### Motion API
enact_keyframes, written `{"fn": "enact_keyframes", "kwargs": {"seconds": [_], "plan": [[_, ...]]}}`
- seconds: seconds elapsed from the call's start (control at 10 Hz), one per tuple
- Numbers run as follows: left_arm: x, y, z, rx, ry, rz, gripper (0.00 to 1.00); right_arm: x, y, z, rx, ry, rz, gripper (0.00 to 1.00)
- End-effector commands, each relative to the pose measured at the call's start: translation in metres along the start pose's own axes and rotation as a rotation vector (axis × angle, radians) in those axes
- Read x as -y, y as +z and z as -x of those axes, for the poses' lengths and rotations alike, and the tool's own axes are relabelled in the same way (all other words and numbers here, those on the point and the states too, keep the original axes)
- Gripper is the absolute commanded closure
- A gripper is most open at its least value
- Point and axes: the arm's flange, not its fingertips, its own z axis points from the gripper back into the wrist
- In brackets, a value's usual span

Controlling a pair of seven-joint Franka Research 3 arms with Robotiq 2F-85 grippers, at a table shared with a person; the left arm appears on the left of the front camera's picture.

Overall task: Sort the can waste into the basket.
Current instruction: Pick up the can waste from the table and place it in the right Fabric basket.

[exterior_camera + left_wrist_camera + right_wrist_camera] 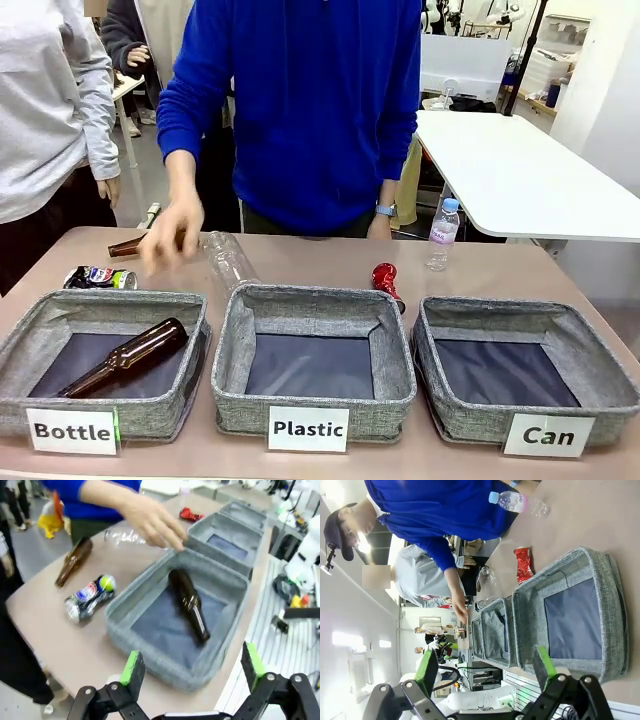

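Green-padded fingers of the left tool point(191, 657) stand wide apart with nothing between them, hanging over the near end of the grey fabric basket labelled "Bottle" point(165, 655), in which a brown glass bottle point(189, 602) lies. The right tool point(486, 660) is likewise spread wide and holds nothing, above the near edge of the grey fabric square basket labelled "Can" point(520, 312).

The shiny red dented can point(385, 280) lies on the tan counter point(480, 285), near that basket's far left corner and well apart from the right tool. The dark can with silver and coloured print point(100, 277) lies just behind the Bottle basket's far left corner, well beyond the left tool.

Farther back, a person's hand point(170, 235) hovers between a crushed clear plastic bottle point(228, 258) and a second brown bottle point(125, 246).
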Motion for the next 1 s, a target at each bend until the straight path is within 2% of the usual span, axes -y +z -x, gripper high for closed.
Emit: {"fn": "enact_keyframes", "kwargs": {"seconds": [0.0, 0.1, 0.3, 0.4, 0.5, 0.6, 0.7, 0.9], "plan": [[0.064, -0.108, -0.102, -0.067, -0.011, -0.015, 0.0, 0.0, 0.0, -0.002, 0.012, 0.024, -0.026, 0.0], [0.084, -0.151, -0.123, -0.107, -0.019, -0.007, 0.0, 0.0, 0.0, -0.002, 0.012, 0.024, -0.026, 0.0], [0.134, -0.261, -0.175, -0.234, -0.03, 0.024, 0.0, 0.0, 0.0, -0.002, 0.012, 0.024, -0.026, 0.0], [0.142, -0.283, -0.19, -0.26, -0.02, 0.029, 0.0, 0.0, 0.0, -0.002, 0.012, 0.024, -0.026, 0.0], [0.155, -0.316, -0.212, -0.295, 0.046, -0.046, 0.0, 0.0, 0.0, -0.002, 0.012, 0.024, -0.026, 0.0], [0.164, -0.367, -0.239, -0.401, 0.3, -0.316, 0.0, 0.0, 0.0, -0.002, 0.012, 0.024, -0.026, 0.0], [0.165, -0.289, -0.208, -0.261, -0.026, 0.017, 0.0, 0.0, 0.0, -0.002, 0.012, 0.024, -0.026, 0.0], [0.165, -0.289, -0.208, -0.261, -0.026, 0.017, 0.0, 0.0, 0.0, -0.002, 0.012, 0.024, -0.026, 0.0]]}}
